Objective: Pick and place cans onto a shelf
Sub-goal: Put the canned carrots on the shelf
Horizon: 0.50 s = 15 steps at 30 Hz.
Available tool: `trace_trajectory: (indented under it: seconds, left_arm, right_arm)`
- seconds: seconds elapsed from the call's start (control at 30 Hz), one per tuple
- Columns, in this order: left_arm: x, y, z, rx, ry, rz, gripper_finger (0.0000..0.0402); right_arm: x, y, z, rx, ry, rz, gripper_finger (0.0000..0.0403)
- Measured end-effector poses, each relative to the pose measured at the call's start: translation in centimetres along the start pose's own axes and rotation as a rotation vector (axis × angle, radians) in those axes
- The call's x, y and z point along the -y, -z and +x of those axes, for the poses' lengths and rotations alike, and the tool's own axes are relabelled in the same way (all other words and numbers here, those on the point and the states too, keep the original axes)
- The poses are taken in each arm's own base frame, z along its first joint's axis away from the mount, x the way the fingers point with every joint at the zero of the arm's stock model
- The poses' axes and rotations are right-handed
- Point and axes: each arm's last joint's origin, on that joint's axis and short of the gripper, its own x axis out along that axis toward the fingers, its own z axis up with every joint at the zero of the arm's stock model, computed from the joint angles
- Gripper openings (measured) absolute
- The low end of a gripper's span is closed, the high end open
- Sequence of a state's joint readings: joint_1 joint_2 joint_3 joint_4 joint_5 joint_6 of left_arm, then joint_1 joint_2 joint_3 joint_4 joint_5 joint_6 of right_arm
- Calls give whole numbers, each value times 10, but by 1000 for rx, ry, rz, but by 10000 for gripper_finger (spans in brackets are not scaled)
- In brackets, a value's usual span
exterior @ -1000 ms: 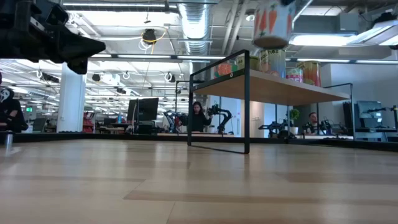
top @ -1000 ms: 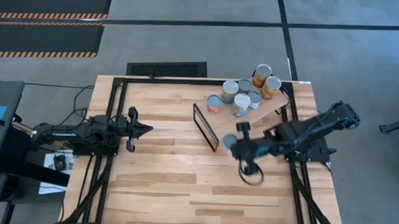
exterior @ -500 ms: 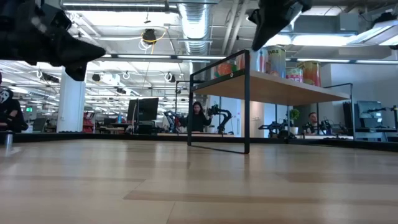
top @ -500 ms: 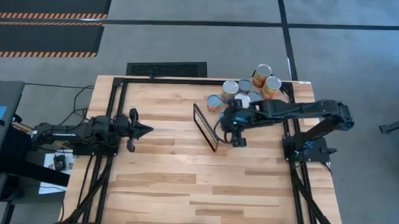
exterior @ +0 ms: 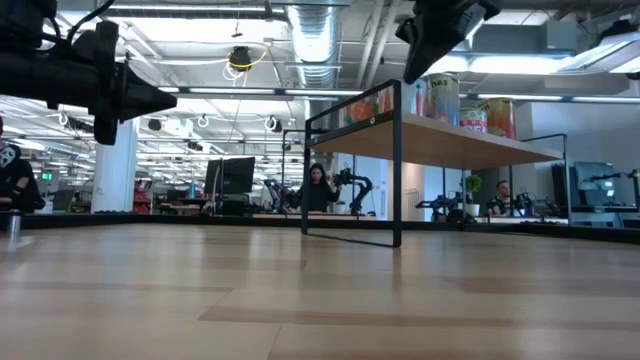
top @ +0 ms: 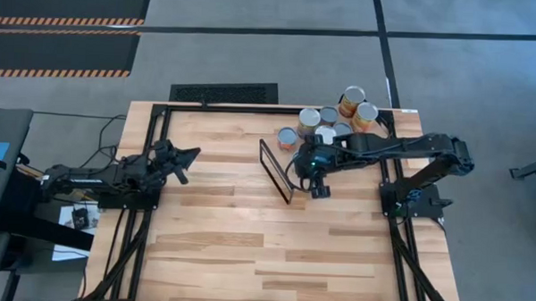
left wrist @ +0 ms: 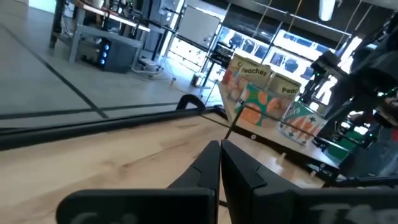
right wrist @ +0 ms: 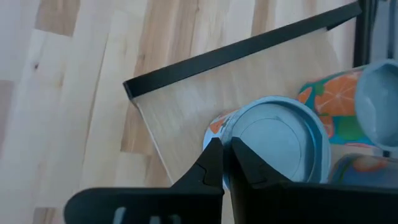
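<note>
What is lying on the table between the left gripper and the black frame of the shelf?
Nothing. In the high view, only bare table top lies between the left gripper, which is shut, and the shelf with its black frame.

Bright even overhead light, ceiling strip lights [exterior: 255, 91] glaring, soft shadows on table [top: 229, 247], near hand [right wrist: 224, 163] blurred
</note>
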<state>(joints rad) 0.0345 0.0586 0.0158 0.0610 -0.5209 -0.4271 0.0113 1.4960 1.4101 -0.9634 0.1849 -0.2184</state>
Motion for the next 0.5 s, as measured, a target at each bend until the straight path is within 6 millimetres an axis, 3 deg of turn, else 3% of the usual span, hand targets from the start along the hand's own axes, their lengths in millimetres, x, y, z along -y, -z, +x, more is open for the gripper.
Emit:
trace_trajectory:
  seconds: [0.2, 0.5]
  left_arm:
    - [0, 0, 0, -2, 0, 4, 0]
    - [0, 0, 0, -2, 0, 5, 0]
  right_arm:
    - [5, 2, 1, -7, -21, 53, 22]
    - [4, 0, 4, 20, -15, 81, 82]
